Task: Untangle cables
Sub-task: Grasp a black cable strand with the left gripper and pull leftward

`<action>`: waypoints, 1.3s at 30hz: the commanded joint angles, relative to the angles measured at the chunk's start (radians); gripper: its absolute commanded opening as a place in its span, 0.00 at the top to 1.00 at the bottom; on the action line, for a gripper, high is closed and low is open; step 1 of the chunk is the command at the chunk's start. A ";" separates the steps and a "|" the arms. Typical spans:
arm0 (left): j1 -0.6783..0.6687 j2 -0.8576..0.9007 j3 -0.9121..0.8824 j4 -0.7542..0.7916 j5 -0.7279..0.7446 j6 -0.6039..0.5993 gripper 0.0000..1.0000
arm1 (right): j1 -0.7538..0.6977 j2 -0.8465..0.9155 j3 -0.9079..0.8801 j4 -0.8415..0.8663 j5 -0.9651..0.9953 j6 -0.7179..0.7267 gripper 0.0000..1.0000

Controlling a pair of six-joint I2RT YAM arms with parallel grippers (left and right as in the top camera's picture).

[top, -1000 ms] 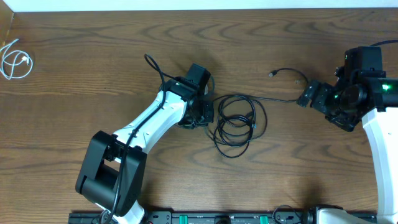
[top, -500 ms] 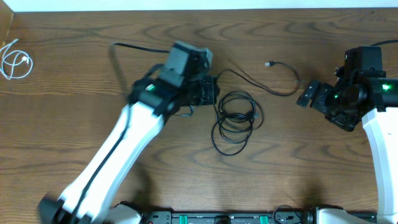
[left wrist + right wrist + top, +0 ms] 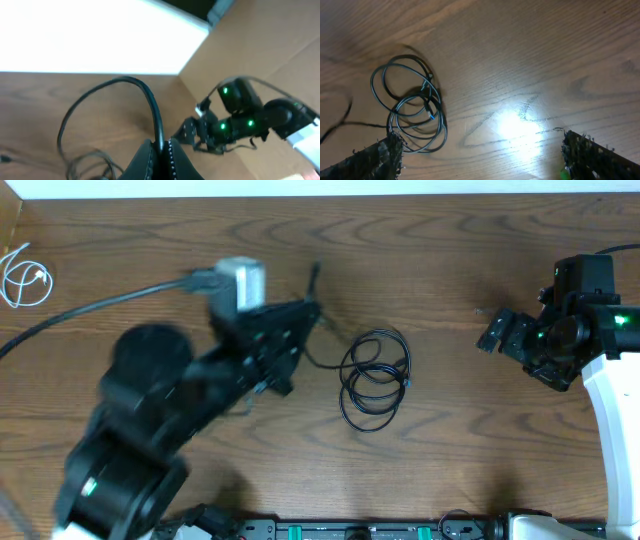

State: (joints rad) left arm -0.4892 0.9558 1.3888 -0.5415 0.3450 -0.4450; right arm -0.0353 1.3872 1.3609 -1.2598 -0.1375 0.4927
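Overhead: black cable (image 3: 152, 102) in clenched left hand (image 3: 161, 146), right hand (image 3: 497, 333) released; risks cinching coil (image 3: 375, 380) into knot if yanked.

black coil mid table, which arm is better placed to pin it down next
Right, probably. The right fingers are open and empty, facing the black coil. The left fingers are shut on a black cable leading off that coil, so that arm is busy.

no legible text, labels, brands or numbers in any view, left wrist view blurred
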 commanded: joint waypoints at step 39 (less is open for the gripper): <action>0.542 0.095 0.014 -0.469 -0.727 -0.162 0.23 | -0.003 -0.002 0.013 -0.001 0.008 -0.008 0.01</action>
State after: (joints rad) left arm -0.0261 1.0077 1.3895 -0.9985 -0.5488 -0.5968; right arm -0.0353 1.3872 1.3609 -1.2598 -0.1375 0.4923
